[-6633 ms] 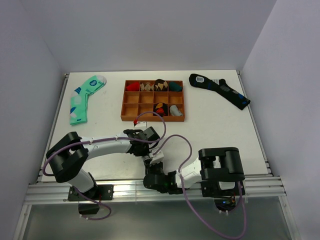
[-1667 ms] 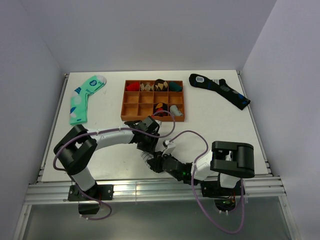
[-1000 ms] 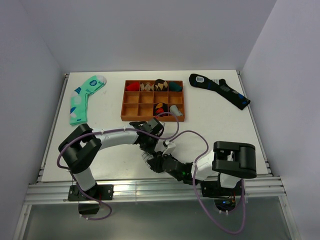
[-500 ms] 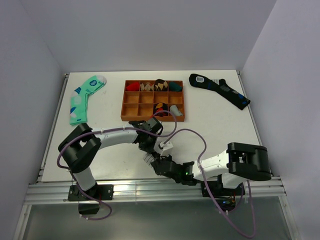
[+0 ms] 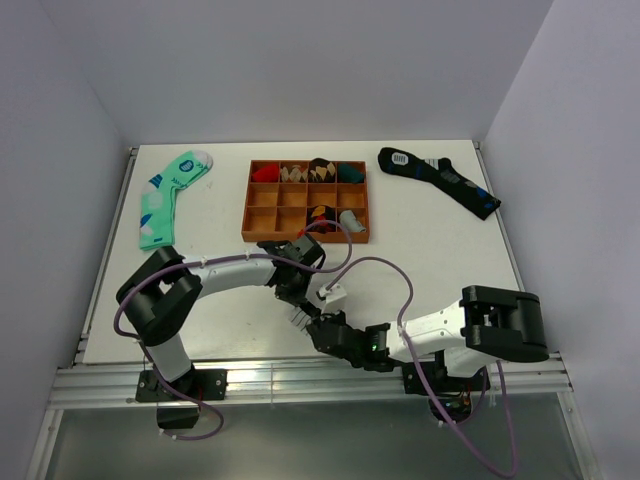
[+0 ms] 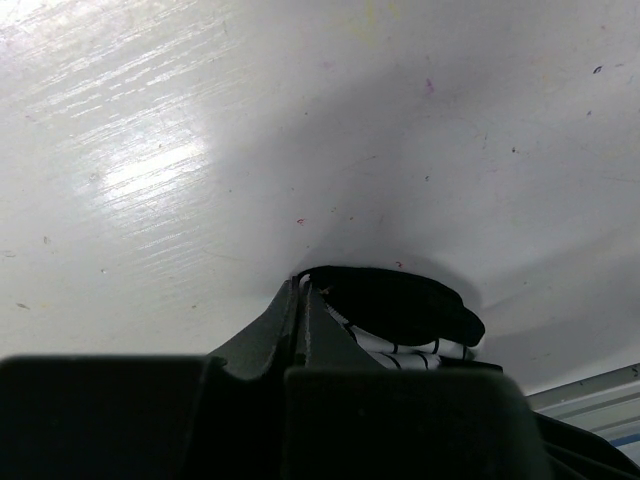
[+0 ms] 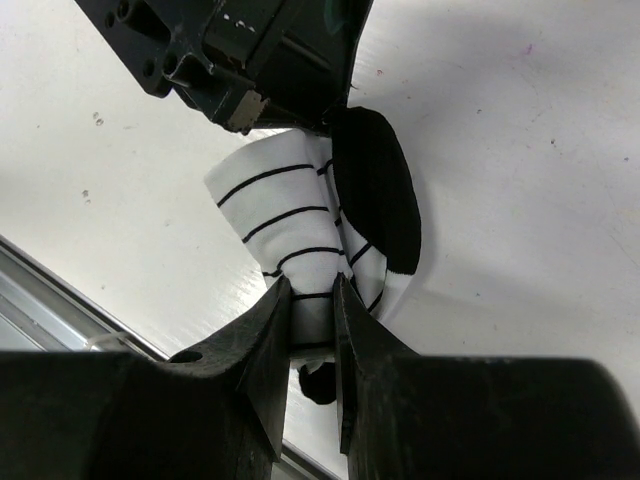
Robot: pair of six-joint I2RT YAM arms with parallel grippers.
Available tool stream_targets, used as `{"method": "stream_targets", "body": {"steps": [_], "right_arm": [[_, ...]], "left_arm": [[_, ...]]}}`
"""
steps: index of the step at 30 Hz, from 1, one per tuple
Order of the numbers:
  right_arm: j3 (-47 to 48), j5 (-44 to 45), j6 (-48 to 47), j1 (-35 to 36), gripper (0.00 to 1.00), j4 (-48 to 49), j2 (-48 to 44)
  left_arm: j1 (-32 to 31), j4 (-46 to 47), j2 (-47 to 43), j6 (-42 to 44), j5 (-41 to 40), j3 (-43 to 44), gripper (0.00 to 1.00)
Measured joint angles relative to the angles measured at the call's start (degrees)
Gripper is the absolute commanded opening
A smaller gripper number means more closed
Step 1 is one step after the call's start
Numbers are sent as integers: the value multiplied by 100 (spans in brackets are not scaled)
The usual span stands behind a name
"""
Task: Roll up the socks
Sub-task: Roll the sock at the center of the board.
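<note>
1. Near edge of the tabletop [image 5: 450, 270], about midway along it: my right pincer [image 7: 312, 300] is closed to a narrow gap on the striped sock [image 7: 285, 215], with white cloth nipped between both fingers.
2. Just beyond: my left pincer [image 6: 303, 287] is fully shut, its tip against the sock's black end. I cannot tell whether any cloth is caught in it.
3. The sock is bunched into a short wad, with the black end lapped over the striped body and a loose white flap out to one side. Judgement: roll begun, not finished; tightening and tucking remain.
4. Mid-table: the tray [image 5: 246, 205] has some compartments with rolled socks and others bare.
5. Far left corner: green sock [image 5: 165, 195]. Far right corner: black sock [image 5: 440, 180]. Both lie flat and unrolled.
6. Against the oldest frame:
   - My right arm was already stretched low along the near edge; now its elbow is swung farther out right.
   - The striped sock is in about the same spot.
   - The tray and far socks are unmoved.
</note>
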Motion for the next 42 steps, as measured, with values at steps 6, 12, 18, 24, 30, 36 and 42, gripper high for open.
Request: {"method": "stream_targets", "body": {"steps": [6, 12, 18, 24, 30, 36, 42], "right_arm": [[0, 4, -17, 0, 0, 109, 92], [-4, 44, 37, 0, 0, 463, 313], [63, -81, 164, -92, 0, 841, 586], [-90, -992, 227, -638, 0, 1405, 636], [-184, -2006, 227, -1176, 0, 1714, 658], [-212, -3154, 330, -1790, 0, 2111, 881], [-85, -3987, 468, -2170, 0, 2190, 1093]], "left_arm": [[28, 0, -13, 7, 48, 0, 0], [98, -129, -37, 26, 11, 0, 0], [122, -181, -44, 52, -79, 0, 0], [153, -149, -57, 63, -146, -28, 0], [162, -101, -114, 66, -240, -94, 0], [173, -83, -142, 74, -328, -127, 0], [195, 17, -302, 94, -428, -289, 1]]}}
